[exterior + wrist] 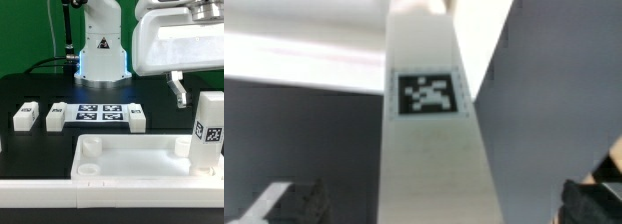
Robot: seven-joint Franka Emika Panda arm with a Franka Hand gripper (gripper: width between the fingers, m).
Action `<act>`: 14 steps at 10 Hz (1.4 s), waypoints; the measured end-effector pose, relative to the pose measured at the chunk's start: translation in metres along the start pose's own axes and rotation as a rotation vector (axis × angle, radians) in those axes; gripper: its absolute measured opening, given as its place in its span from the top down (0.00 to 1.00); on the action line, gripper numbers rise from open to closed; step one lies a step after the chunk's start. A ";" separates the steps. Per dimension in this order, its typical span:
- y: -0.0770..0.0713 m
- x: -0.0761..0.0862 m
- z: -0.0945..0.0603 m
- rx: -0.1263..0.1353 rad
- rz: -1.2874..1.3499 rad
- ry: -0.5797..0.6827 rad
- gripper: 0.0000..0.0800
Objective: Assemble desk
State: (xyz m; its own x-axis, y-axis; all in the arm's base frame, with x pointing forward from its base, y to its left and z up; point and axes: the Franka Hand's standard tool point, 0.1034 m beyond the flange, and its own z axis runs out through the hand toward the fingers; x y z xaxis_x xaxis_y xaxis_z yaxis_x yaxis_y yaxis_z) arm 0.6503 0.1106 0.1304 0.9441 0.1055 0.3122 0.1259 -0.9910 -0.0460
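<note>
Here, jaws spread wide, upright white leg between them — 1 black-and-white square tag

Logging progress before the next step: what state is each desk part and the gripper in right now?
gripper: open, holding nothing, apart from the upright leg.
upright leg: standing at the desk top's end on the exterior view's right, ungripped.
desk top: lying flat, rim up.
loose legs: three, lying on the table beside the marker board.
</note>
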 end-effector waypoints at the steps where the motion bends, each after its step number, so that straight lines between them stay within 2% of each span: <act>1: -0.002 0.005 0.000 0.005 0.004 -0.032 0.19; 3: -0.009 0.000 0.003 0.007 -0.005 -0.116 0.19; 4: -0.003 -0.007 0.005 0.007 0.001 -0.202 0.19; 5: 0.002 -0.004 0.007 0.005 0.004 -0.242 0.19; 9: 0.008 -0.003 0.012 -0.002 0.033 -0.238 0.19; 10: 0.009 -0.003 0.012 -0.003 0.036 -0.238 0.34; 11: 0.008 -0.003 0.012 -0.006 0.070 -0.238 0.34; 12: 0.008 -0.003 0.012 -0.013 0.140 -0.238 0.57; 13: 0.008 -0.003 0.012 -0.022 0.224 -0.237 0.64; 14: 0.008 -0.003 0.012 -0.026 0.254 -0.237 0.64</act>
State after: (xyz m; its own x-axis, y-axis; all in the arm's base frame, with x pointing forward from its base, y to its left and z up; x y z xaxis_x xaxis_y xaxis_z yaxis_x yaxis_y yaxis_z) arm 0.6521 0.1033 0.1178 0.9892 -0.1314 0.0645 -0.1270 -0.9895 -0.0688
